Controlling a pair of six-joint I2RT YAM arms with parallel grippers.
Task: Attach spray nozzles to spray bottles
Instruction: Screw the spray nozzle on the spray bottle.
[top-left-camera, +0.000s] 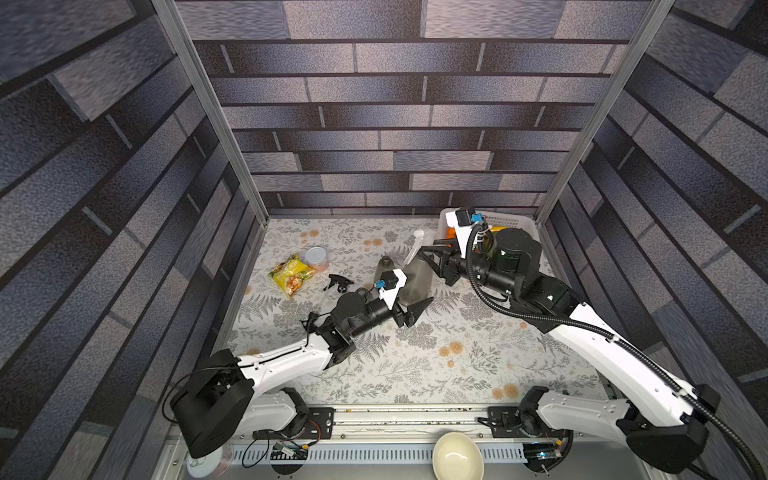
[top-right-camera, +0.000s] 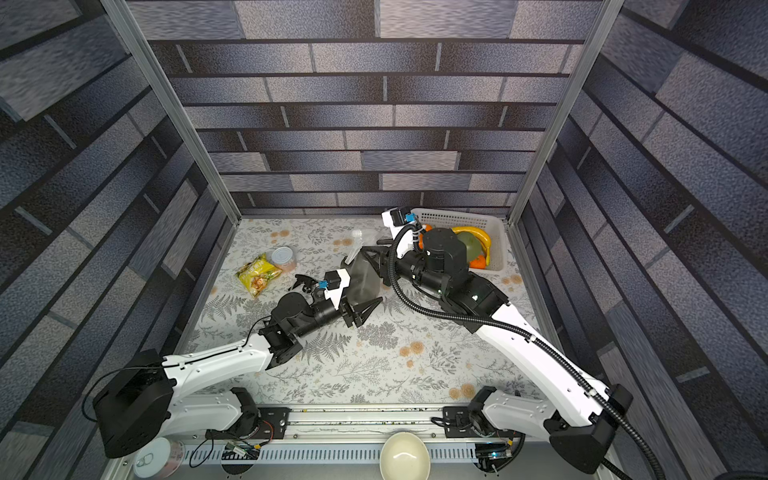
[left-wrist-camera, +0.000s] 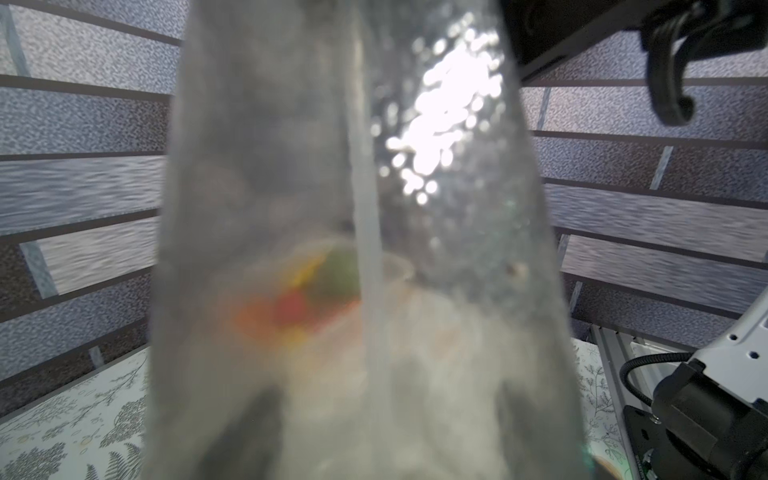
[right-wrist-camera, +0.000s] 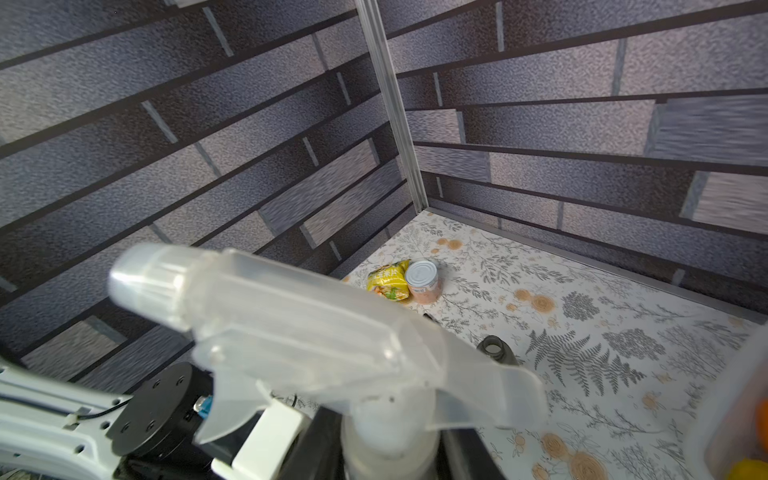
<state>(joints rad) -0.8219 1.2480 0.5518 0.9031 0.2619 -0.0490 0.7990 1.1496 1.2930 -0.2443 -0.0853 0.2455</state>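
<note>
A: Brick-print walls are closing in a bench (top-left-camera: 478, 374) covered in floral cloth. Arm poses?

B: Left arm is reaching from the near left corner toward mid-bench with its wrist about level. The left gripper (top-left-camera: 415, 305) is pinching the lower body of the held bottle (top-left-camera: 417, 278). Right arm is stretching up from the near right corner, wrist turning toward the left edge. The right gripper (top-left-camera: 430, 257) is clamping the collar of the white nozzle (top-left-camera: 415, 241).

A: Nozzle on the bottle?

B: It's sitting on the neck, spout pointing toward the near left corner. The dip tube (left-wrist-camera: 365, 249) is showing inside the bottle in the left wrist view. Screwed tight or not, cannot tell.

A: Other task items?

B: The second bottle (top-left-camera: 384, 268) is standing just beside the held one, on its left-edge side, neck open. The black nozzle (top-left-camera: 338, 282) is lying near it, further toward the left edge.

A: Any writing?

B: The yellow pouch (right-wrist-camera: 388, 282) is showing Chinese characters, too small to read surely. The can (right-wrist-camera: 424, 282) is standing just beside it, label blurred. The basket (top-left-camera: 515, 220) is sitting in the far right corner.
</note>
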